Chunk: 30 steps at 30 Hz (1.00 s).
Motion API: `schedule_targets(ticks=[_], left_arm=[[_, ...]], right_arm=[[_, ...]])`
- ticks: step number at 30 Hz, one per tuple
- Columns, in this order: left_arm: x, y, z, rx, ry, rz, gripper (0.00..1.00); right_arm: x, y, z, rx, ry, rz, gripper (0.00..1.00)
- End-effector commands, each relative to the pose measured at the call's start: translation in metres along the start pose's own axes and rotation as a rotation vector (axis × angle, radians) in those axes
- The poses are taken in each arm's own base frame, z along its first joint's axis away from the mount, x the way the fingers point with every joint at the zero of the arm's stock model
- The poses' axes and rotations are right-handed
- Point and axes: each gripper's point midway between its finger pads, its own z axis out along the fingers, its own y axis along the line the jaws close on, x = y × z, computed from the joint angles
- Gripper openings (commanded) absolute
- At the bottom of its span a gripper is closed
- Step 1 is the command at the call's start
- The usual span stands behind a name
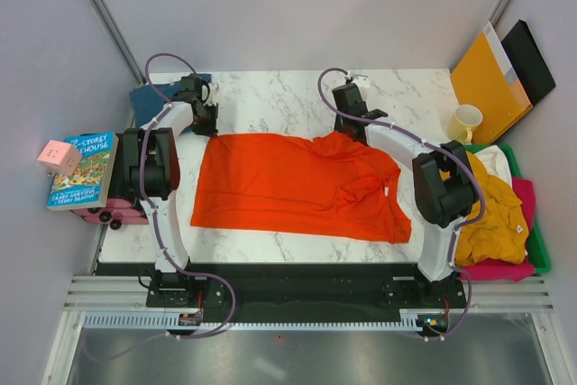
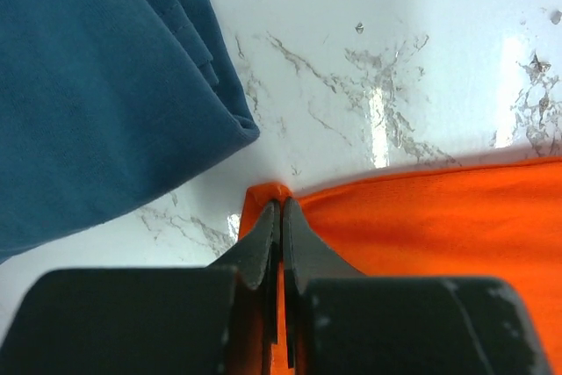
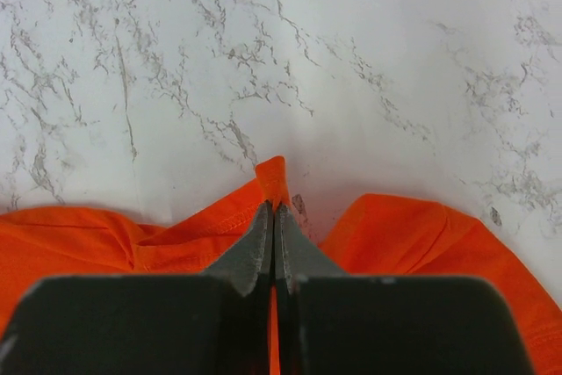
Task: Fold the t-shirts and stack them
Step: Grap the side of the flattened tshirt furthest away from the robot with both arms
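Black fingers of my left gripper (image 2: 281, 208) fill the bottom of the left wrist view, pinched fully together on the far-left corner of the orange-red t-shirt (image 2: 421, 217). A nub of cloth pokes past the tips. Same view: dark teal-blue t-shirt (image 2: 97, 103), folded layers showing, just beside that corner but apart from it, on the marble table (image 2: 369, 41).

Right wrist view: my right gripper (image 3: 273, 211) is clamped tight on a pinch of the orange shirt's far edge, cloth tip sticking out, bare marble beyond.

Neither wrist view shows the whole shirt. The top view does: it lies spread across the middle of the table between my arms, left part flat, right part rumpled.

Only the top view shows the green bin (image 1: 541, 250) at the right edge, piled with a mustard yellow shirt (image 1: 491, 214), pink shirt (image 1: 496, 270) and white shirt (image 1: 491, 161). It also shows a mug (image 1: 466, 122) and an envelope (image 1: 487, 83) off the table's right side and a book (image 1: 83, 171) off its left side.
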Motion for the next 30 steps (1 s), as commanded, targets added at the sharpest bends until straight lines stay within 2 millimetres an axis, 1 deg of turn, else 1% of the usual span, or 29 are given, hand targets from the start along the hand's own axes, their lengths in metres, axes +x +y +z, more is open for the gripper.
schedule_targets(ticks=[1, 2, 4, 5, 6, 7, 8, 9, 10, 11, 14, 16, 17, 19, 23, 28, 30], left_arm=[[-0.003, -0.002, -0.01, 0.014, -0.023, 0.009, 0.02], [-0.007, -0.003, -0.013, 0.014, -0.035, 0.009, 0.02], [-0.016, -0.003, -0.021, 0.014, -0.066, 0.016, 0.02], [-0.019, -0.004, -0.024, 0.014, -0.075, 0.016, 0.02], [-0.022, -0.004, -0.027, 0.016, -0.083, 0.018, 0.02], [-0.025, -0.005, -0.029, 0.016, -0.093, 0.016, 0.02], [-0.027, -0.006, -0.031, 0.02, -0.099, 0.016, 0.02], [-0.029, -0.006, -0.033, 0.021, -0.106, 0.015, 0.02], [-0.034, -0.007, -0.037, 0.022, -0.119, 0.014, 0.02], [-0.036, -0.007, -0.038, 0.025, -0.122, 0.012, 0.02], [-0.046, -0.007, -0.043, 0.023, -0.147, 0.013, 0.02], [-0.054, -0.007, -0.046, 0.02, -0.168, 0.016, 0.02], [-0.056, -0.008, -0.047, 0.021, -0.174, 0.015, 0.02], [-0.064, -0.007, -0.05, 0.02, -0.193, 0.018, 0.02], [-0.074, -0.006, -0.049, 0.017, -0.21, 0.022, 0.02], [-0.077, -0.006, -0.048, 0.019, -0.213, 0.021, 0.02], [-0.078, -0.005, -0.049, 0.015, -0.216, 0.017, 0.02]], right_arm=[[-0.047, -0.01, -0.009, 0.034, -0.097, 0.055, 0.0], [-0.064, -0.011, -0.011, 0.031, -0.125, 0.075, 0.0], [-0.08, -0.016, -0.009, 0.039, -0.146, 0.09, 0.0], [-0.099, -0.017, -0.01, 0.037, -0.176, 0.106, 0.0], [-0.098, -0.019, -0.003, 0.048, -0.159, 0.097, 0.0], [-0.115, -0.018, -0.005, 0.044, -0.187, 0.102, 0.0], [-0.113, -0.019, 0.003, 0.053, -0.177, 0.096, 0.0], [-0.116, -0.018, 0.004, 0.057, -0.178, 0.09, 0.0], [-0.126, -0.017, 0.003, 0.055, -0.196, 0.096, 0.0], [-0.123, -0.016, 0.009, 0.06, -0.185, 0.091, 0.0], [-0.128, -0.015, 0.019, 0.066, -0.189, 0.086, 0.0], [-0.132, -0.015, 0.022, 0.076, -0.198, 0.084, 0.0], [-0.129, -0.016, 0.028, 0.085, -0.192, 0.078, 0.0], [-0.131, -0.019, 0.031, 0.095, -0.195, 0.08, 0.0], [-0.123, -0.026, 0.042, 0.119, -0.178, 0.076, 0.0], [-0.116, -0.034, 0.044, 0.145, -0.165, 0.071, 0.0], [-0.118, -0.04, 0.043, 0.161, -0.173, 0.076, 0.0]])
